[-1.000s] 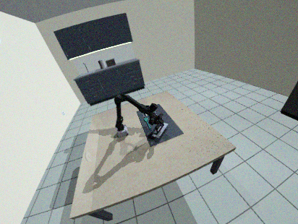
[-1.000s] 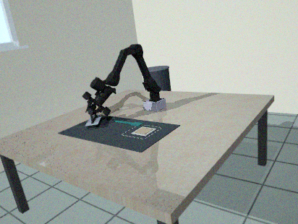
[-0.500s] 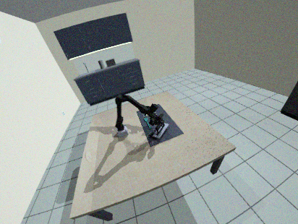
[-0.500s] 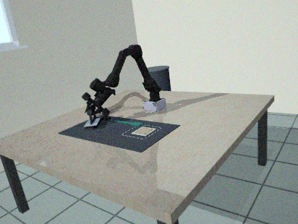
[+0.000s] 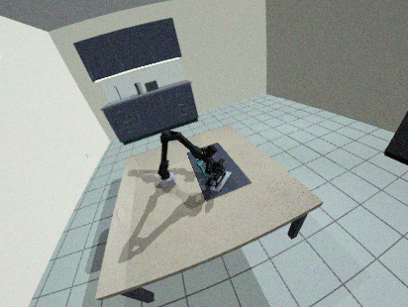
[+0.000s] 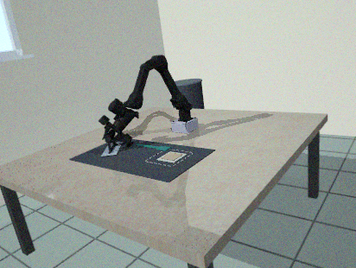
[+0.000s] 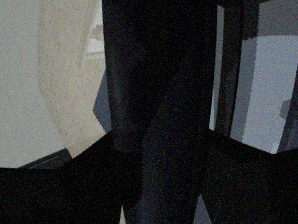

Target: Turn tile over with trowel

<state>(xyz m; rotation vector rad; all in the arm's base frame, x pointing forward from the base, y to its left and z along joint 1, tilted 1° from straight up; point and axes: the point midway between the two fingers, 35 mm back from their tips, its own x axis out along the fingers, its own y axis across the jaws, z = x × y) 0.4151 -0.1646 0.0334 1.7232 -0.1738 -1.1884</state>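
Note:
My gripper is shut on the small trowel, low over the end of the dark mat farthest from the tile. The trowel's pale blade rests on or just above the mat. In the wrist view its dark handle fills the middle. The tan tile lies flat inside the white dashed outline at the other end of the mat, apart from the trowel. A teal strip lies on the mat between them. In the top view the arm hides the tile.
The arm's base stands on the wooden table beside the mat. A dark bin stands behind the table. A dark cabinet stands by the far wall.

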